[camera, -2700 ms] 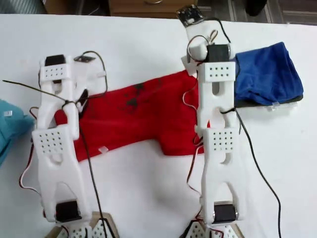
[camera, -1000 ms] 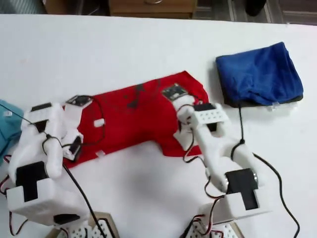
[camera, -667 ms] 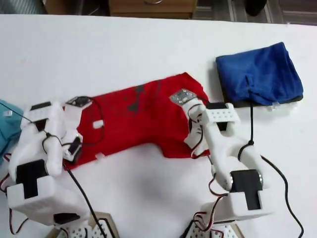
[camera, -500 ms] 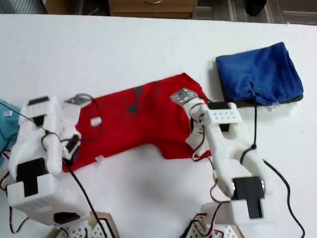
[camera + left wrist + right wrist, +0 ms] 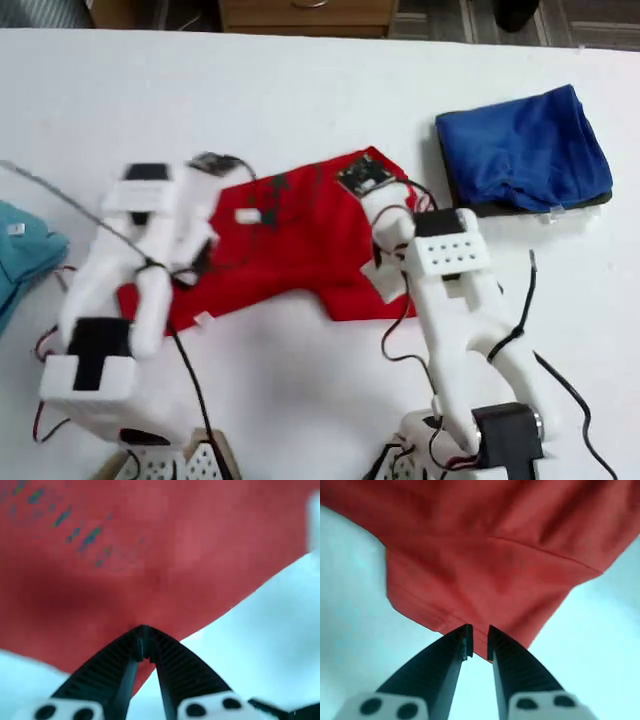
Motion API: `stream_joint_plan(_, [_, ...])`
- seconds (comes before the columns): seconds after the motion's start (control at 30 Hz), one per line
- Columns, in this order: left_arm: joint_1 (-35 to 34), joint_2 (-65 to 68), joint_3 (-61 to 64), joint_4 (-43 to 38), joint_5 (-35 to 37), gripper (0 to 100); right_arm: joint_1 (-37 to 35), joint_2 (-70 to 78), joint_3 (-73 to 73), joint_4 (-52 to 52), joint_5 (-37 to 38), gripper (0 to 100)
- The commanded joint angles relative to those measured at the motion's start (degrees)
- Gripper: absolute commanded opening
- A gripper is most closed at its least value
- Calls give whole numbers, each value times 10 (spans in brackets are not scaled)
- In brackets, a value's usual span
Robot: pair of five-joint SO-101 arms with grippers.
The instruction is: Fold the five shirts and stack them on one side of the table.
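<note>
A red shirt (image 5: 290,235) with a dark print lies spread across the middle of the table. My left arm (image 5: 140,250) is over the shirt's left part. In the left wrist view my left gripper (image 5: 144,642) is shut, its tips pinching red fabric (image 5: 165,555) next to the shirt's edge. My right arm (image 5: 450,290) is at the shirt's right part. My right gripper (image 5: 479,642) is closed to a narrow slit on the hem of the red shirt (image 5: 485,570).
A folded blue shirt (image 5: 525,145) lies on a dark one (image 5: 560,206) at the far right. A teal shirt (image 5: 25,250) sits at the left edge. Cables (image 5: 185,370) trail from both arms, and bare white table (image 5: 300,80) lies beyond the red shirt.
Both arms drew back from a far stretch. Within the last second the left arm swung away from the front edge and rightward over the shirt's print, and the right arm stayed bent.
</note>
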Motion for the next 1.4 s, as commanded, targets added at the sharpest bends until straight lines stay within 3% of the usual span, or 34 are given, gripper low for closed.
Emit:
stream_joint_plan(0.0, [56,-8,47,-38,26,27,7,-26,-3,-7,-15,60])
stream_joint_plan(0.2, [129,-11,106,-58,35,27,48,-27,24,-9,-10,61])
stream_joint_plan(0.43, [128,-13,80,-24,32,27,51,-31,51,-7,-9,62])
stream_joint_plan(0.7, [-16,-13,-34,89,-32,27,29,-26,55,-27,64,63])
stream_joint_plan(0.83, [-88,-7,-71,98,-51,27,16,-15,64,-46,121,63])
stream_joint_plan(0.93, [-120,-7,-38,62,-53,27,2,-11,65,-46,143,63])
stream_joint_plan(1.07, [-136,-7,48,-46,-54,27,-38,-15,65,-22,158,70])
stream_joint_plan(1.27, [-135,-8,138,-177,-48,27,-83,-11,69,22,236,231])
stream_joint_plan(1.37, [-135,-11,145,-185,-47,27,-83,-10,69,22,241,251])
